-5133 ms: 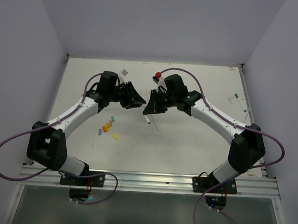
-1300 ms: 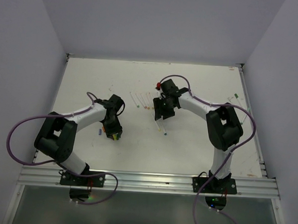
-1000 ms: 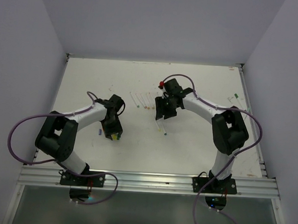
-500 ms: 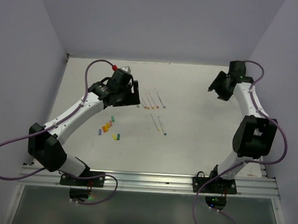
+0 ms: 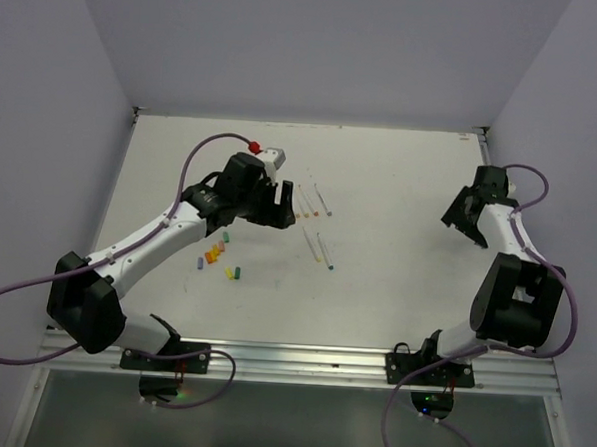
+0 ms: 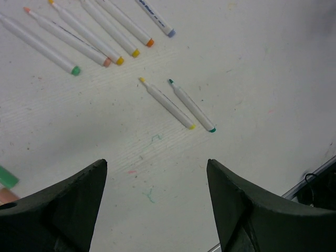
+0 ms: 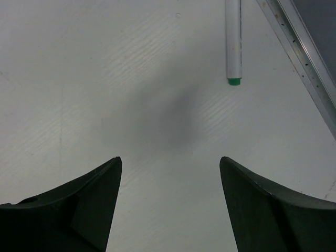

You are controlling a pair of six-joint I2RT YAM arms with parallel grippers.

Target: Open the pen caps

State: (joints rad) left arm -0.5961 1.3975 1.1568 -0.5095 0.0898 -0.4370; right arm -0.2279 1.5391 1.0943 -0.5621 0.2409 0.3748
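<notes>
While the left gripper (image 5: 283, 199) hangs over the left-centre part of the flat white table (image 5: 395, 294), its two black fingers (image 6: 63, 210) stand wide apart with nothing between them. Just to its right, several thin white-barrelled marker pens (image 5: 320, 203) lie side by side in a slanted row. In the left wrist view their near ends show green, peach, yellow, orange and lilac.

Nearer than that row, and apart from it, lie two more white pens, close together and roughly parallel. One is a yellow-tipped pen (image 6: 167, 103) and the other a teal-tipped pen (image 6: 191, 105). Both show bare nibs at their far ends.

The small coloured plastic pen caps (image 5: 217, 251) lie loose in a cluster on the table, to the left of those two pens and nearer than the left gripper. Green, orange and purple ones sit close together, and a yellow cap and a green cap (image 5: 234, 273) lie a little nearer and to the right of them. The edge of one green cap (image 6: 6, 177) also shows at the left border of the left wrist view.

The right gripper (image 5: 462, 214) is over the right side of the table, well apart from the pens in the middle. Its black fingers (image 7: 68, 210) are likewise spread wide and hold nothing. Beyond them lies a single white pen with a green end (image 7: 234, 42), near the metal rail (image 7: 307, 58) along the table's right edge.
</notes>
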